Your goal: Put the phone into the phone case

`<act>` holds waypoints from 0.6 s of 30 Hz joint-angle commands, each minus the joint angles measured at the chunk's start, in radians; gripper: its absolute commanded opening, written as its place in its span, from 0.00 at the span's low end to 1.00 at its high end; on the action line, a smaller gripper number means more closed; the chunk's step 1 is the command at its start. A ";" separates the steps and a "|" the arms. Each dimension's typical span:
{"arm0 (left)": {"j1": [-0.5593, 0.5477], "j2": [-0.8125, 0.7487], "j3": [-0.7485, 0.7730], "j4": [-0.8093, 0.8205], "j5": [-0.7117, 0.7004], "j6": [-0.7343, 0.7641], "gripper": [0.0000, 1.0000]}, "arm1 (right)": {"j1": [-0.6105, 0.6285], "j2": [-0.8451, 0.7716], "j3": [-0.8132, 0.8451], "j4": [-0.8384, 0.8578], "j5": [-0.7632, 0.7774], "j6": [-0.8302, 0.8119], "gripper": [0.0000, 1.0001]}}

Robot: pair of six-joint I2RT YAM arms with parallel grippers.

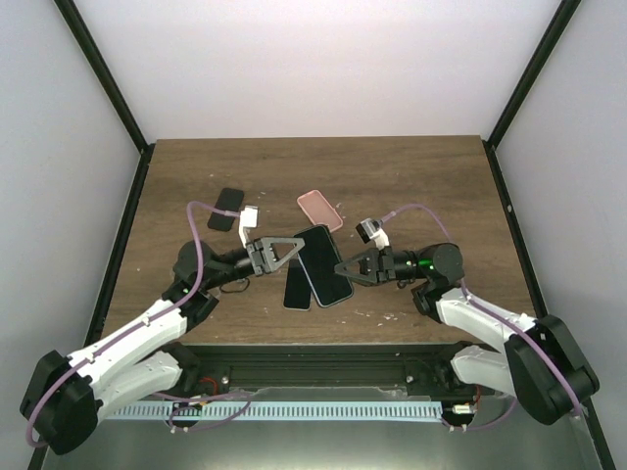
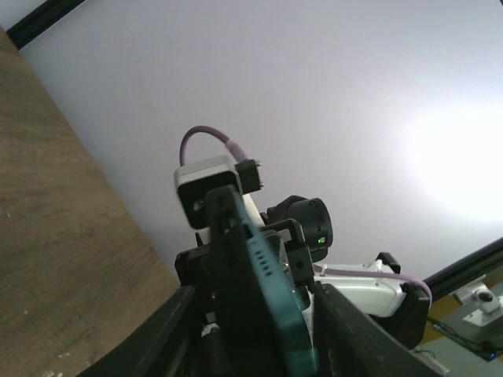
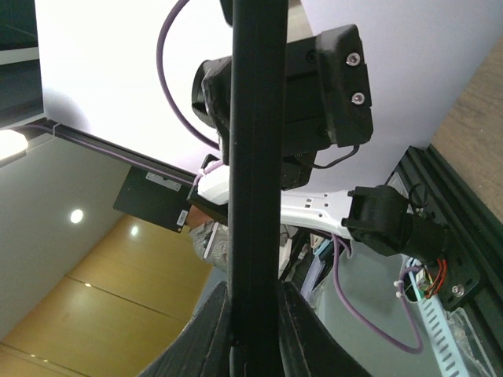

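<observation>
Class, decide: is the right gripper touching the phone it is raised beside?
Touching. The right wrist view shows the right gripper clamped against both faces of the phone.

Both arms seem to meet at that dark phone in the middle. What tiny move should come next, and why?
Probably the left end effector should close gently on the phone. Its fingers straddle the phone's teal edge with gaps on either side, while the right end effector clamps the opposite edge.
</observation>
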 commanded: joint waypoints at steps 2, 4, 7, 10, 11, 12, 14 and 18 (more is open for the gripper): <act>-0.003 0.004 0.004 0.058 0.001 -0.003 0.27 | 0.043 0.022 0.008 0.102 0.038 0.008 0.13; -0.003 -0.001 0.017 0.010 -0.005 0.012 0.22 | 0.048 0.025 0.006 0.099 0.042 0.007 0.16; -0.006 -0.011 0.037 -0.074 -0.027 0.036 0.16 | 0.050 0.021 0.007 0.072 0.046 -0.010 0.23; -0.008 -0.019 0.073 -0.210 -0.050 0.067 0.14 | 0.052 0.011 0.017 -0.004 0.048 -0.059 0.26; -0.007 -0.022 0.079 -0.226 -0.054 0.066 0.14 | 0.053 0.006 0.021 -0.050 0.050 -0.085 0.23; -0.008 -0.021 0.087 -0.244 -0.056 0.065 0.15 | 0.053 -0.003 0.024 -0.090 0.055 -0.107 0.20; -0.007 -0.019 0.109 -0.298 -0.058 0.067 0.16 | 0.054 -0.020 0.027 -0.146 0.072 -0.133 0.17; -0.008 -0.030 0.119 -0.328 -0.039 0.044 0.33 | 0.054 -0.023 0.022 -0.109 0.089 -0.084 0.14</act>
